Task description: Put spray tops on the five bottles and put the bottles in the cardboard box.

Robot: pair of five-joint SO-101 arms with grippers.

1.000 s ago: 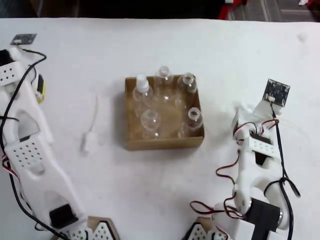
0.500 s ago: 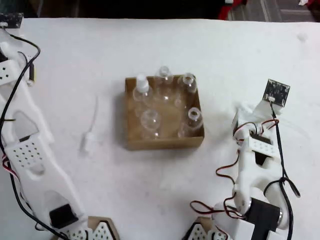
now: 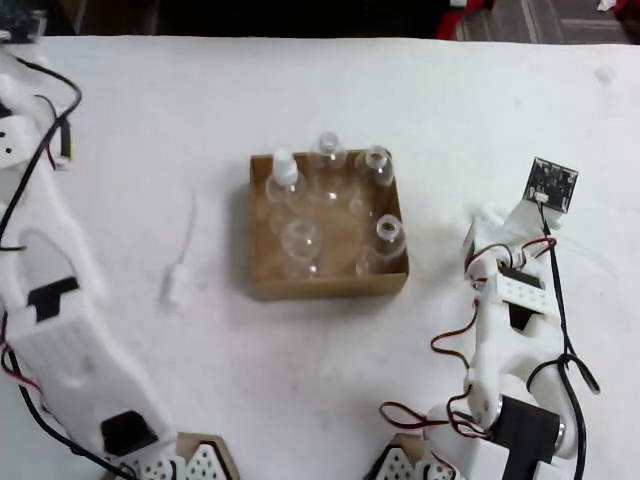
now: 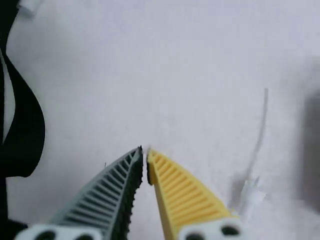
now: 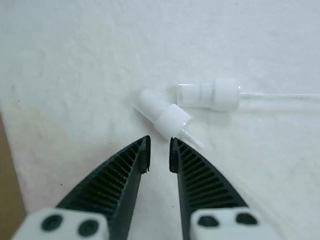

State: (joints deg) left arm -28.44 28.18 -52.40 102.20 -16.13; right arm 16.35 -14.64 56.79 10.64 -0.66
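Note:
The cardboard box (image 3: pixel 330 287) stands mid-table and holds five clear bottles. The far-left bottle (image 3: pixel 284 175) wears a white spray top; the other bottles, such as the near one (image 3: pixel 300 240), have bare necks. One loose spray top (image 3: pixel 176 280) with a long tube lies left of the box, also seen as the spray top (image 4: pixel 248 192) beyond my left gripper (image 4: pixel 145 159), which is shut with nothing in it. Just past my right gripper (image 5: pixel 159 149), which is open by a narrow gap, lie two more spray tops (image 5: pixel 165 116) (image 5: pixel 211 94).
The left arm (image 3: pixel 55 330) runs along the table's left edge, the right arm (image 3: pixel 510 310) stands right of the box. A brown strip of the box wall (image 5: pixel 6 200) shows beside my right gripper. White cloth (image 3: pixel 330 90) covers the table.
The left arm has swung toward the far left corner, away from the spray top by the box. The right arm, box and bottles have not moved.

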